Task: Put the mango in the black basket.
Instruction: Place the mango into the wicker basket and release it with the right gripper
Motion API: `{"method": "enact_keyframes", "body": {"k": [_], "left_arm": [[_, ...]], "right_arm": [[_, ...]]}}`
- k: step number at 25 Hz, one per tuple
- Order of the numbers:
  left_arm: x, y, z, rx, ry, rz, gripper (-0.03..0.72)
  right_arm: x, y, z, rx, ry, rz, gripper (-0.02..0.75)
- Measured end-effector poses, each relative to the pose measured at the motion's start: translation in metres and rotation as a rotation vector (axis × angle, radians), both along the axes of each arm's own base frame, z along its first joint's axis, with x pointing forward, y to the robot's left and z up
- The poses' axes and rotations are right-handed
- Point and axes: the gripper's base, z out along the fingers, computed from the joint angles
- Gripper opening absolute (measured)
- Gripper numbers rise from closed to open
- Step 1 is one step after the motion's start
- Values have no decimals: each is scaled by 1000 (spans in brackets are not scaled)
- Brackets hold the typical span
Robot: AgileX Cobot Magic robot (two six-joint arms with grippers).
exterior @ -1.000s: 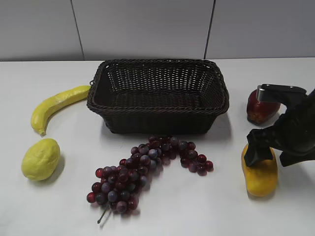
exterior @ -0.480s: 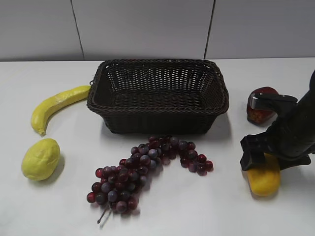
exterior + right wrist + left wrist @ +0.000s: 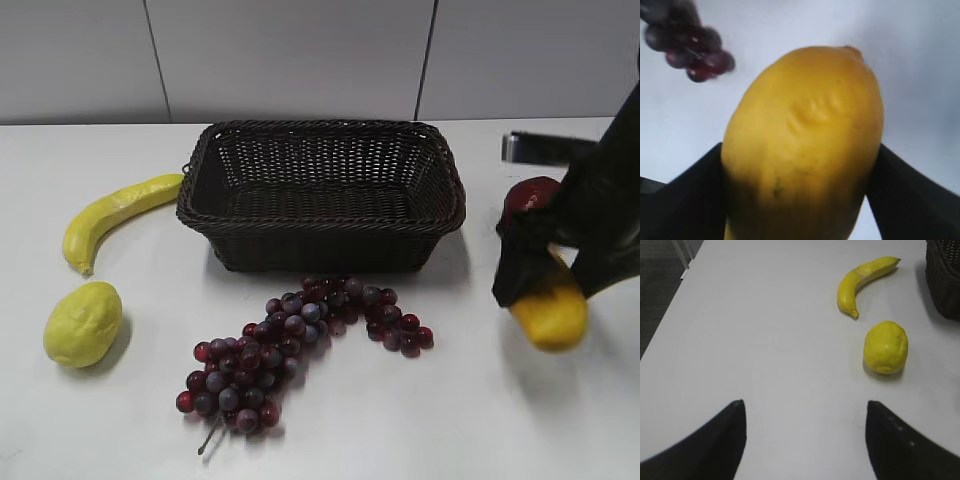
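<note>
The orange-yellow mango (image 3: 550,310) is held off the table at the right, in my right gripper (image 3: 535,285), which is shut on it. In the right wrist view the mango (image 3: 805,145) fills the frame between the two dark fingers (image 3: 685,200). The black basket (image 3: 322,192) stands empty at the back middle, to the left of the mango. My left gripper (image 3: 805,440) is open and empty over bare table; a corner of the basket (image 3: 945,280) shows at the top right of its view.
A bunch of dark red grapes (image 3: 290,350) lies in front of the basket. A banana (image 3: 115,215) and a bumpy lemon (image 3: 82,322) lie at the left; both show in the left wrist view, the banana (image 3: 862,282) beyond the lemon (image 3: 885,347). A dark red fruit (image 3: 530,195) sits behind the right gripper.
My right gripper closed on the mango and lifted it off the table, moving it up and a little back. The left side has not changed.
</note>
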Motion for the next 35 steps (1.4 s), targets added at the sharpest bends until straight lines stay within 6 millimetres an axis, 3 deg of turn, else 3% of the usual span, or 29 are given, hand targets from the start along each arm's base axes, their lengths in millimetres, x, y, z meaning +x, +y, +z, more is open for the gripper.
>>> {"method": "enact_keyframes", "body": {"k": [6,10,12,14,17,20,24,30,32,35], "left_arm": [[0,0,0,0,0,0,555],[0,0,0,0,0,0,555],[0,0,0,0,0,0,555],[0,0,0,0,0,0,555],[0,0,0,0,0,0,555],[0,0,0,0,0,0,555],[0,0,0,0,0,0,555],[0,0,0,0,0,0,555],[0,0,0,0,0,0,555],[0,0,0,0,0,0,555]], "right_arm": [[31,18,76,92,-215,0,592],[51,51,103,130,-364,67,592],[61,71,104,131,-419,108,592],[73,90,96,116,-448,158,592],[91,115,68,74,-468,253,592],[109,127,38,42,-482,308,592],[125,134,-1,9,-480,376,591],[131,137,-53,-17,-415,459,591],[132,139,-62,-7,-410,482,613],[132,140,-60,-1,-417,505,655]]}}
